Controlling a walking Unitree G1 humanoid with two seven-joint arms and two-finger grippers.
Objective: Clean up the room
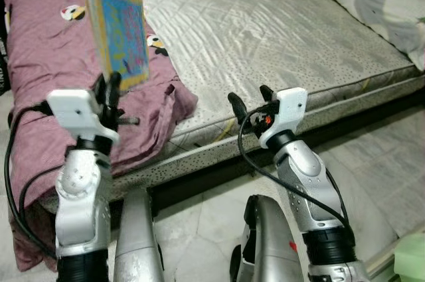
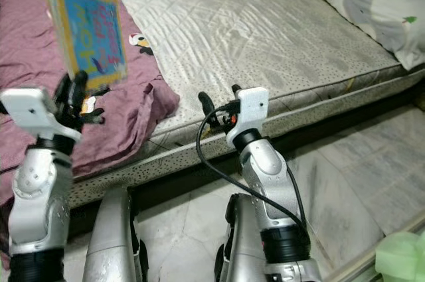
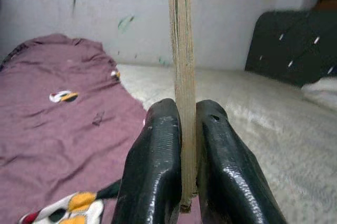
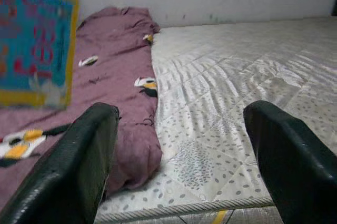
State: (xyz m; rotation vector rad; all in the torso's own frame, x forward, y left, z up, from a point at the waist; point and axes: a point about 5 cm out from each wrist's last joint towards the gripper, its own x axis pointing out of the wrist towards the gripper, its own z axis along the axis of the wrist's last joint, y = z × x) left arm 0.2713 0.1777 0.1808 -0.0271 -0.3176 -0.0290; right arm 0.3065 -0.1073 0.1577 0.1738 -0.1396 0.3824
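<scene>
Here the left tool (image 3: 181, 174) clamps a thin blue yellow-edged book (image 1: 118, 35), lettering blurred, rising toward 12 o'clock; the right tool (image 4: 181, 153) gapes wide.

At the upper left of the head view, the book (image 1: 118, 33) shows a bright blue cover with a yellow border and pink-red lettering. Under it, the blanket (image 1: 46, 56) is dusty maroon, scattered with small white, black and yellow bee-like figures. The mattress (image 1: 265, 36) is pale grey-white, quilted, with dark speckles. The pillow (image 1: 385, 0) at the upper right is white. The floor (image 1: 372, 169) is pale marbled grey.
</scene>
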